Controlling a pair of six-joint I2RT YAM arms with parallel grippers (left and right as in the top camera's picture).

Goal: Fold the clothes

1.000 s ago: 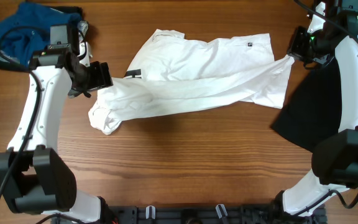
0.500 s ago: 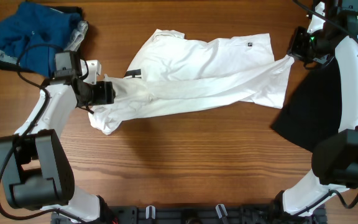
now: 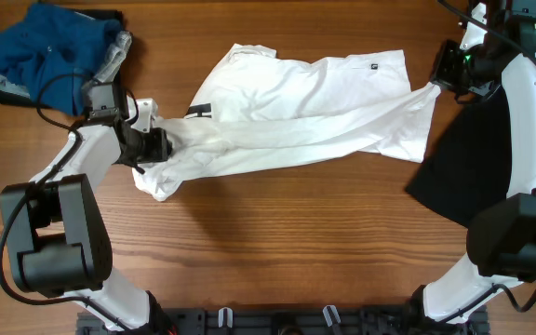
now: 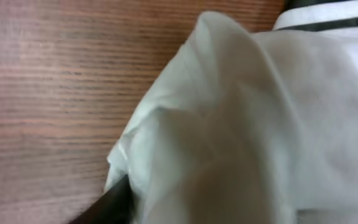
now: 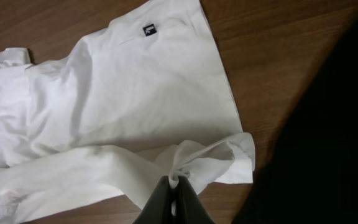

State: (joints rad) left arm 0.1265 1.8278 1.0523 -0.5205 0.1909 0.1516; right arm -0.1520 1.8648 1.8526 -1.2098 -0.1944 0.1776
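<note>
The white T-shirt [image 3: 296,102] lies crumpled across the middle of the table, with its small black label [image 3: 374,66] at the upper right and a bit of black print [image 3: 198,111] at the left. My left gripper [image 3: 156,144] is pushed into the bunched left end. In the left wrist view the cloth [image 4: 260,124] fills the right part of the frame; one dark finger shows well off centre, the other is hidden, so the left gripper [image 4: 179,199] looks open around cloth. My right gripper [image 3: 438,82] is shut on the shirt's right corner, as the right wrist view [image 5: 176,182] shows.
A black garment [image 3: 477,158] lies at the right edge, beside my right gripper, and shows in the right wrist view [image 5: 328,124]. A blue garment [image 3: 49,46] and a grey one [image 3: 114,46] are heaped at the back left. Bare wood runs along the front.
My left gripper has moved right and down from beside the shirt into its bunched left end. The right arm and the shirt's right corner have not moved.
</note>
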